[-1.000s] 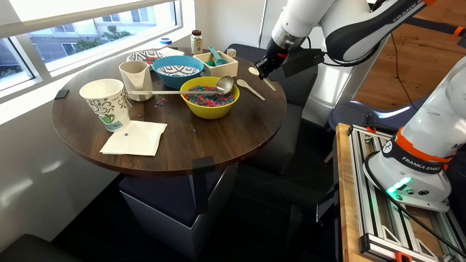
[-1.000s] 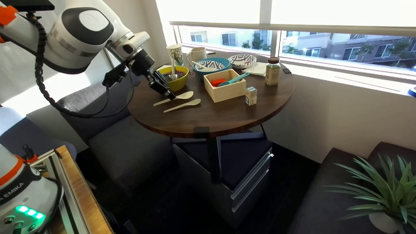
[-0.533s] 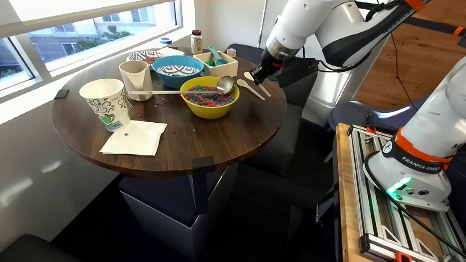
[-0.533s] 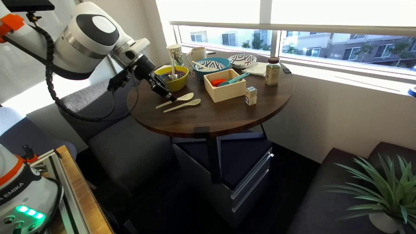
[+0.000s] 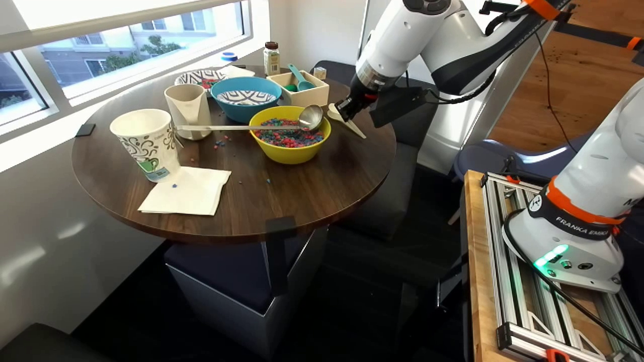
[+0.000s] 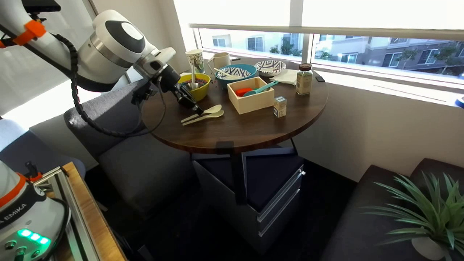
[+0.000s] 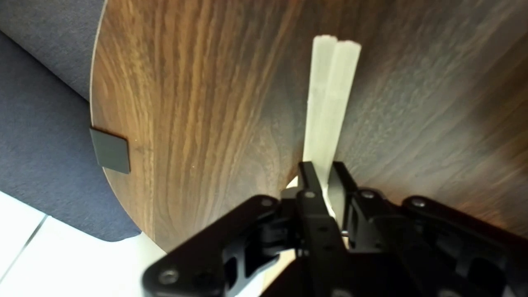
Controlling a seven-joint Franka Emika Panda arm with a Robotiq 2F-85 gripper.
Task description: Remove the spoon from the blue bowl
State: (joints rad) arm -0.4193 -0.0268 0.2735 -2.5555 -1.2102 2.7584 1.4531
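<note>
Blue bowl [image 5: 239, 109] sits toward the window-side edge of the round table [image 5: 261, 201]; pale utensil [image 6: 226, 73] lying in it shows only in an exterior view; gripper [image 7: 323, 167] low near the robot-side edge, wrist view has two pale spoons [image 7: 326, 99], handles meeting its slightly parted fingers [image 7: 308, 181], can't tell if pinching

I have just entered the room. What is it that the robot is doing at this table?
A robot arm reaches over a round table, its gripper at two spoons whose handles are side by side. A handle shows between the fingers; whether it is gripped, I cannot tell. The blue bowl stands apart from the gripper; in an exterior view, a pale stick, perhaps a spoon, seems to lie in it. A ladle rests in the yellow bowl.
</note>
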